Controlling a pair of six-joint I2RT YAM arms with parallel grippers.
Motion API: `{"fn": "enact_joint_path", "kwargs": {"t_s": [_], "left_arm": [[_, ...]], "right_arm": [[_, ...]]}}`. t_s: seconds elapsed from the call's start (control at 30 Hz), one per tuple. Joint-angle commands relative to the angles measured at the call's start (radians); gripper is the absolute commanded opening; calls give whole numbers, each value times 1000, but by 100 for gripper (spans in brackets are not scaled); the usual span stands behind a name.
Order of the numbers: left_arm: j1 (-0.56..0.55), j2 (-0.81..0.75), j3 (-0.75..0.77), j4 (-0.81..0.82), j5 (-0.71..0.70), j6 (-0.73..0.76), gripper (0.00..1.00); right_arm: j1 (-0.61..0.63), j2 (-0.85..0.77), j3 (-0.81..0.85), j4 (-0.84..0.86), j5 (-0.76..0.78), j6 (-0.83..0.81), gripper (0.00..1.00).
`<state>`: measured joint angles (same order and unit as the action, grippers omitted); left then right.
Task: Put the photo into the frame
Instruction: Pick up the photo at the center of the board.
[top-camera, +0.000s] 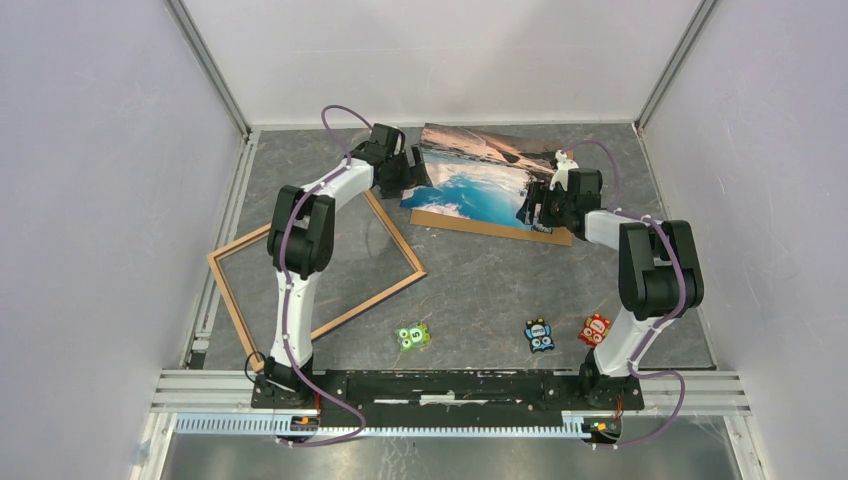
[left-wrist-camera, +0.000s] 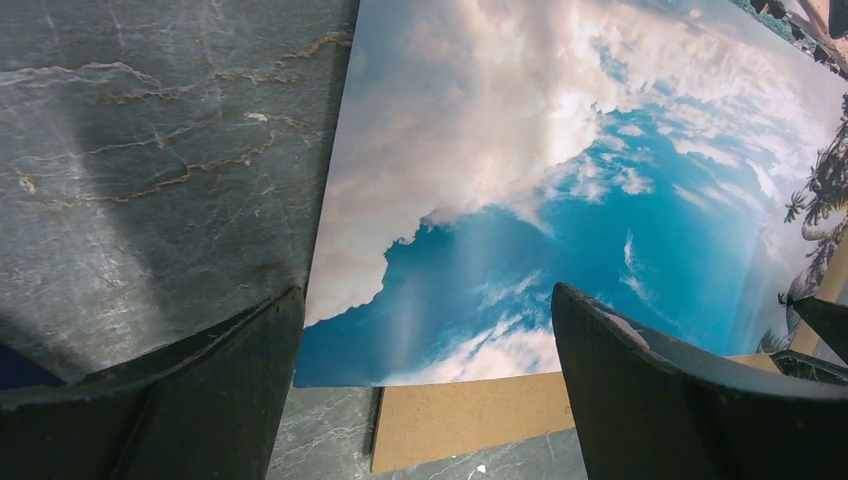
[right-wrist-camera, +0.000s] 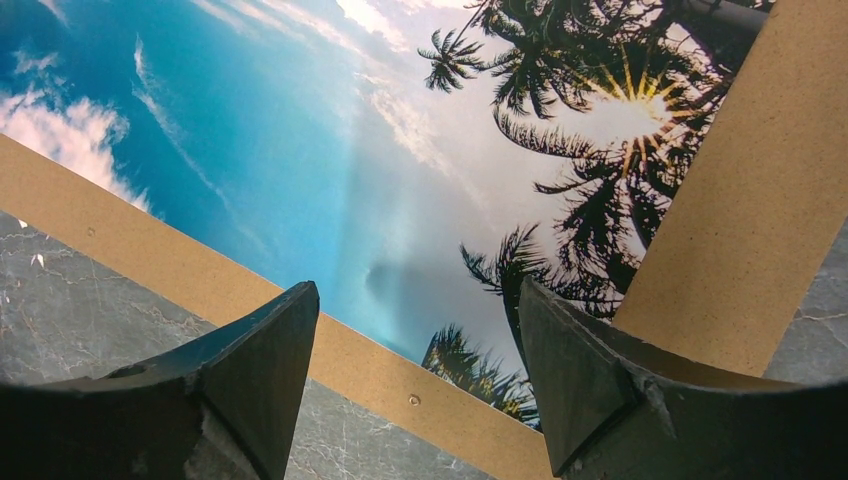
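**Bright even light, sheen on print**

The top view is coming through bright and sharp, with diffuse light falling from overhead. The arms are casting only faint, soft shadows on the grey marbled tabletop (top-camera: 480, 290). In the left wrist view a broad dark shadow is lying across that tabletop, and the glossy rectangular sky-and-palms photo (left-wrist-camera: 560, 180) is showing a pale vertical sheen. In the right wrist view the photo is carrying a soft shadow smudge, and the right gripper's black fingers (right-wrist-camera: 250, 380) are looking slightly soft up close.
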<state>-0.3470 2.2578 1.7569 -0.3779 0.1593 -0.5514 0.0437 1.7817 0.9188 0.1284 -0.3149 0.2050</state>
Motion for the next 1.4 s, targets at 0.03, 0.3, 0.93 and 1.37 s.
{"fn": "enact_joint_path", "kwargs": {"t_s": [0.03,0.3,0.93,1.37], "left_arm": [[38,-2,-1,2,21,-21,100],[45,34,4,35,194,-49,96],[101,19,-128,422,419,-334,60],[89,-29,19,98,256,-152,4]], "right_arm": [[-5,30,8,-12,-15,2,79],[-6,37,9,-10,-29,5,79],[-5,45,11,-3,-53,11,77],[-5,-50,-10,-36,44,-21,80]]}}
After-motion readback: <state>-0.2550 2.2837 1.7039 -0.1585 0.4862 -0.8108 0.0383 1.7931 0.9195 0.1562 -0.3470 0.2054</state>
